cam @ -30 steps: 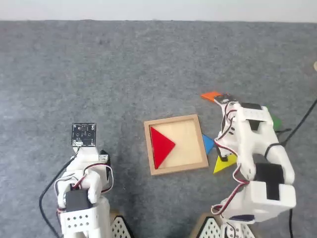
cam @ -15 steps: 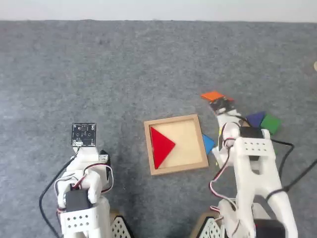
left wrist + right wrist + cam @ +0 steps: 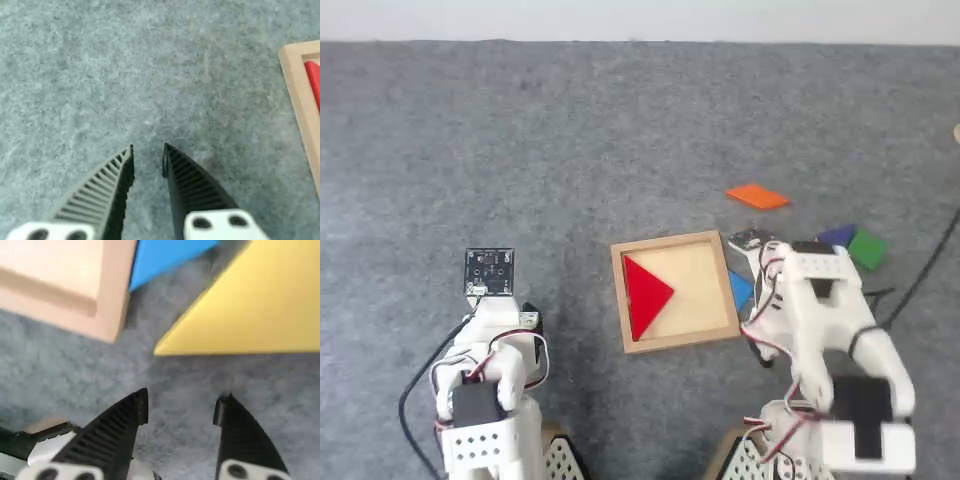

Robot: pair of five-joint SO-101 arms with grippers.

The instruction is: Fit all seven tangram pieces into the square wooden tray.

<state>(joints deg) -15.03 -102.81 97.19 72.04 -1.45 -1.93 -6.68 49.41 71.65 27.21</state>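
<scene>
Fuzzy grey carpet point(image 3: 520, 130) covers the table. The square wooden tray point(image 3: 676, 243) lies mid-table, a red triangle point(image 3: 645, 293) flat inside against the wall nearest the left arm. The right gripper point(image 3: 182, 397), fingers wide apart and empty, hangs off the tray's corner near a blue piece point(image 3: 170, 255) and a yellow piece point(image 3: 250, 310). The left gripper point(image 3: 148, 147), fingers a slit apart, holds nothing. Orange point(image 3: 758, 196), purple point(image 3: 837, 236) and green point(image 3: 867, 248) pieces lie loose.
</scene>
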